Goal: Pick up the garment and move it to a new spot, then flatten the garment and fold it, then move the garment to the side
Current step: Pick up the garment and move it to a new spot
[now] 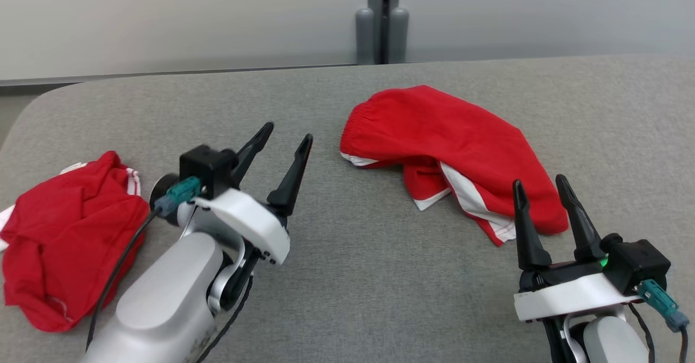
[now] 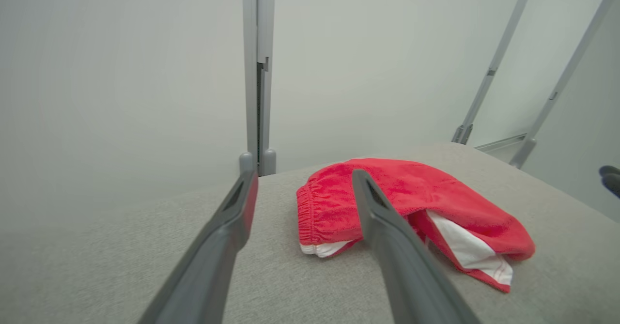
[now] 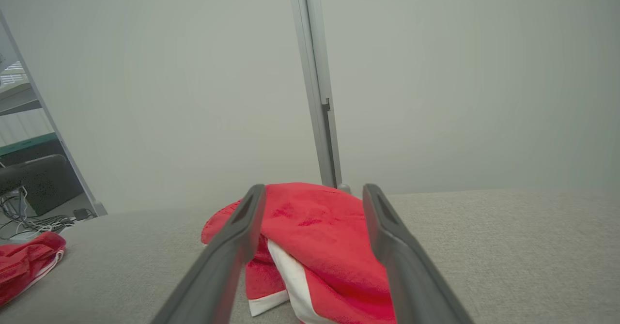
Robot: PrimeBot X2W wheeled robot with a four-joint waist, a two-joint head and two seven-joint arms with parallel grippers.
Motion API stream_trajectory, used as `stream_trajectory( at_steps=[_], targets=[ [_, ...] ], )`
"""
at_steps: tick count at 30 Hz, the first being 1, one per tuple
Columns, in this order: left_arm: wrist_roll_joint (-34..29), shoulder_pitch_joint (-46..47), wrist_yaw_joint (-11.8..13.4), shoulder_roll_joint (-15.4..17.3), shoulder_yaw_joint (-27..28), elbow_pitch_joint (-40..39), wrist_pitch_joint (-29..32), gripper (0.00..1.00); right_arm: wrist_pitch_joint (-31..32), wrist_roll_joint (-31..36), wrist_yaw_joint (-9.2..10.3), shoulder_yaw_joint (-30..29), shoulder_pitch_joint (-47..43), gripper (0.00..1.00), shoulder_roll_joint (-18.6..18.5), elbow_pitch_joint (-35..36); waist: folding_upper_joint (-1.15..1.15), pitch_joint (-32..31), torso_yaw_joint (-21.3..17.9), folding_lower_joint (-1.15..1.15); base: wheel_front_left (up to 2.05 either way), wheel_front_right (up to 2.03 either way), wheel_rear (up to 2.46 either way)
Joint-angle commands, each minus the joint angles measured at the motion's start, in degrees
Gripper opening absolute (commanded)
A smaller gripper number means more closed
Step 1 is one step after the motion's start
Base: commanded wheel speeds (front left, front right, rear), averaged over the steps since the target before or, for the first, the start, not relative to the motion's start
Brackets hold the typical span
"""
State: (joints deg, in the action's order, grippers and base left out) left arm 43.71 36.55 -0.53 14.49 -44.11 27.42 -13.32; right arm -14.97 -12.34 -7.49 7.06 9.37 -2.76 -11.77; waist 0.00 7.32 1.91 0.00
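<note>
Grey fabric tbl point(image 1: 347, 276) w/ red garment point(image 1: 450, 146) — pale wall point(image 1: 163, 21) behind.

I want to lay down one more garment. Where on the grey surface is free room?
The grey surface is bare between the left gripper and the right gripper, in front of the red shorts, and along the far edge. Crowded: near left, by the crumpled red garment.

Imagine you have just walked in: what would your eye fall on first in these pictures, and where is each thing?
A bright red garment with white stripes lies crumpled right of the middle of the grey table. A second red garment sits bunched at the table's left edge. From the near side rise the left gripper and the right gripper, both open with long dark fingers, holding nothing.
</note>
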Motion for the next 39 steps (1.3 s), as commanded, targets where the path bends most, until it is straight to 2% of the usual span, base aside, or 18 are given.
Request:
stream_trajectory(
  at_steps=[1,5,8,13,14,19,21,26,28,34,39],
  targets=[
    [-0.87,-2.71,0.79,0.29,0.6,-1.06,-0.97,1.0,-0.34,0.71,-0.01,-0.25,-0.96,1.0,-0.26,0.03,0.0,-1.74,3.27,0.0,0.0,0.0,0.0],
    [-3.76,-9.42,3.35,0.47,5.47,-5.21,-1.91,1.0,-0.34,2.19,-0.01,-0.44,-2.04,1.0,-0.21,-0.26,0.0,-2.73,5.69,0.0,0.0,0.0,0.0],
    [-7.45,-16.5,4.39,-1.59,12.23,-10.41,-1.82,1.0,-0.34,3.07,-0.01,-0.79,-2.58,1.0,-0.22,-0.4,0.0,-3.4,6.81,0.0,0.0,0.0,0.0],
    [-13.66,-25.34,1.27,-6.36,22.49,-16.47,-1.86,1.0,-0.34,4.09,-0.01,-0.74,-2.95,1.0,-0.21,-0.43,0.0,-3.7,7.65,0.0,0.0,0.0,0.0],
    [-13.66,-25.34,1.27,-6.36,22.49,-16.47,-1.86,1.0,-0.34,4.09,-0.01,-0.74,-2.95,1.0,-0.21,-0.43,0.0,-3.7,7.65,0.0,0.0,0.0,0.0],
    [-19.34,-28.37,-2.89,-9.57,27.18,-16.85,-1.87,1.0,-0.34,4.09,-0.01,-0.75,-2.59,1.0,-0.21,-1.24,0.0,-2.86,8.63,0.0,0.0,0.0,0.0],
    [-20.24,-28.39,-3.96,-10.49,28.1,-16.43,-1.86,1.0,-0.34,2.97,-0.01,-0.11,-1.42,1.0,-0.18,-2.19,0.0,-2.33,9.06,0.0,0.0,0.0,0.0],
    [-21.63,-26.46,-5.41,-11.37,28.29,-15.59,-1.86,1.0,-0.25,8.29,0.0,0.63,3.64,1.0,-1.81,-7.66,0.0,0.22,11.07,0.0,0.0,0.0,0.0],
    [-20.03,-26.08,-5.52,-11.53,27.54,-15.74,-1.86,1.0,0.41,10.54,0.0,1.58,6.61,1.0,-3.28,-10.67,0.0,1.53,12.09,0.0,0.0,0.0,0.0],
    [-15.71,-23.94,-4.37,-11.49,23.16,-16.23,-1.87,1.0,4.04,13.91,0.0,5.58,15.15,1.0,-9.54,-18.84,0.0,5.29,15.76,0.0,0.0,0.0,0.0],
    [-14.12,-22.45,-3.08,-11.48,21.65,-16.93,-1.88,1.0,6.69,13.24,0.0,9.48,20.89,1.0,-14.04,-24.24,0.0,7.68,17.9,0.0,0.0,0.0,0.0]
  ],
)
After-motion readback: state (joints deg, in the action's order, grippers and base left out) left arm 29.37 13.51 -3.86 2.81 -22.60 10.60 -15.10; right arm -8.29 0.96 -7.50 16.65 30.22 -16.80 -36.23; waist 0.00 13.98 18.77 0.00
